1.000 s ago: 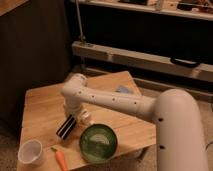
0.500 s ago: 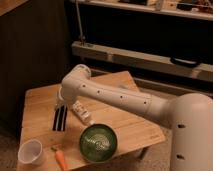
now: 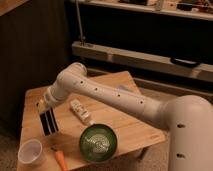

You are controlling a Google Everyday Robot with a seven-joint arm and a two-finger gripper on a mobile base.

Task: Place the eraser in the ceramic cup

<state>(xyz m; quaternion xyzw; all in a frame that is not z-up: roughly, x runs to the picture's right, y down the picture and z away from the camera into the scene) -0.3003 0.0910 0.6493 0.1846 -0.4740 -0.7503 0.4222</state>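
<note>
The eraser (image 3: 48, 123), a flat black block with thin pale stripes, hangs upright from my gripper (image 3: 44, 107), which is shut on its top end above the left part of the wooden table (image 3: 127, 131). The ceramic cup (image 3: 31, 151), small, white and round, stands at the table's front left corner, below and a little left of the eraser. The eraser's lower end is a short way above and to the right of the cup's rim.
A glossy green bowl (image 3: 98, 141) stands at the front middle of the table. A whitish oblong packet (image 3: 81, 111) lies behind it. An orange carrot-like piece (image 3: 61, 160) lies between cup and bowl. My white arm (image 3: 125, 100) spans the table from the right. Dark shelving stands behind.
My gripper has carried the eraser leftward across the table, away from the packet and bowl and toward the cup. The eraser now hangs more upright near the cup.
</note>
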